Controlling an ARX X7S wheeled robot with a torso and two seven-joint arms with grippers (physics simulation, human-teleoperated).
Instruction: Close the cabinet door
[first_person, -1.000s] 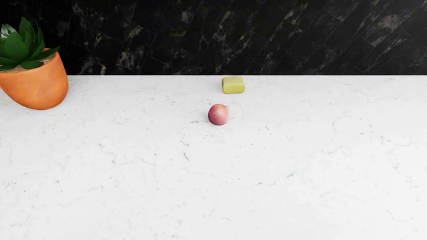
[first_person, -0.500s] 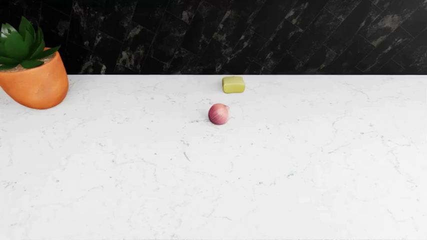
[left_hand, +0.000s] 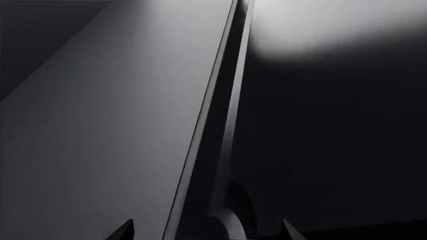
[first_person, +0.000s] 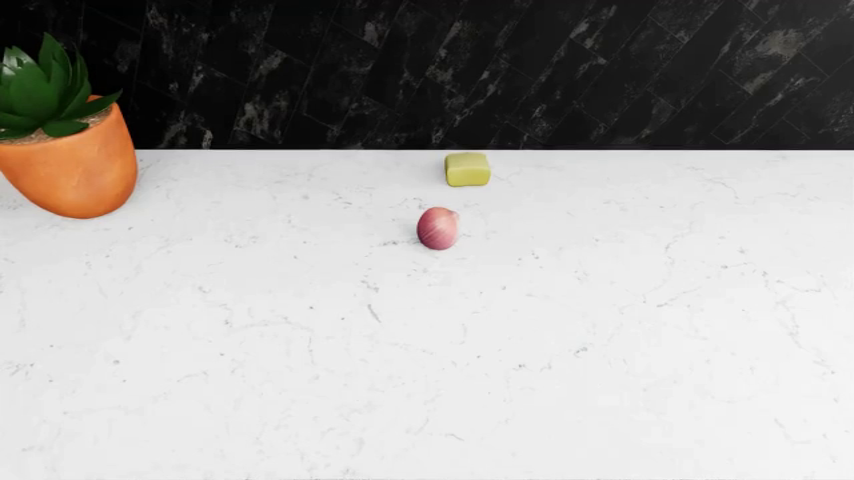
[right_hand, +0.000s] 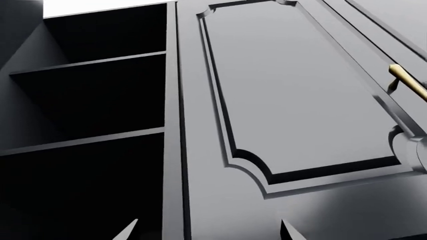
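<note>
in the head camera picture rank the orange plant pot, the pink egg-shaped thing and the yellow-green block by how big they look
1. Orange plant pot, clearly largest, though the picture's edge cuts part of it off.
2. Pink egg-shaped thing.
3. Yellow-green block.

The last two look nearly alike, and the block sits farther back on the countertop, so that order is unsure.

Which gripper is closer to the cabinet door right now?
Left, apparently. The left gripper is close against the cabinet door, whose edge runs up from between its fingertips. The right gripper faces the open shelves from farther back.
</note>
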